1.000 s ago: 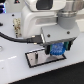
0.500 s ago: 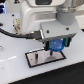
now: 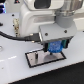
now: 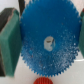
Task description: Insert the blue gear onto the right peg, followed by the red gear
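- Compared with a second ago, the gripper point(image 3: 55, 50) sits slightly lower over the base plate point(image 3: 35, 61) in the lower centre of the exterior view; I judge the insertion is close.
- In the wrist view, the fingers point(image 4: 9, 44) are clamped on the blue gear point(image 4: 49, 42), pressing its left and right rim.
- The red gear point(image 4: 43, 81) shows at the bottom edge, untouched.

We see the base plate point(image 3: 46, 59) lying flat on the surface point(image 3: 15, 72). The blue gear point(image 3: 55, 46) sits between the end effector point(image 3: 55, 47) fingers, directly above the plate's right portion in the exterior view.
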Robot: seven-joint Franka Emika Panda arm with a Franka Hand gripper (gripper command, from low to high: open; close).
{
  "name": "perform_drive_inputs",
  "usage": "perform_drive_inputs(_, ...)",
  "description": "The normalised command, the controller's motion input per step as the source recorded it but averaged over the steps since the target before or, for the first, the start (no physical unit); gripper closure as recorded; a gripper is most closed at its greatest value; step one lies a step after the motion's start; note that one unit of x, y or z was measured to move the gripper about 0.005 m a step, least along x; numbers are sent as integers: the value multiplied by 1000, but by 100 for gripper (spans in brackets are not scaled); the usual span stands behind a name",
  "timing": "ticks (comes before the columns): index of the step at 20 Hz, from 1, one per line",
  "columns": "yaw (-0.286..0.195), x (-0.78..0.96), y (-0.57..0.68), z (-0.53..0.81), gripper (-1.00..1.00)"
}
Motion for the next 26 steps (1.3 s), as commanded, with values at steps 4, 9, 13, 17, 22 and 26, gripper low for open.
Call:
perform_drive_inputs(4,0,177,-240,74,100)
perform_drive_inputs(9,0,146,-174,109,100)
perform_drive_inputs(13,0,98,-119,0,100)
perform_drive_inputs(17,0,100,-152,19,100)
perform_drive_inputs(22,0,80,-340,50,100)
perform_drive_inputs(26,0,114,-94,46,100)
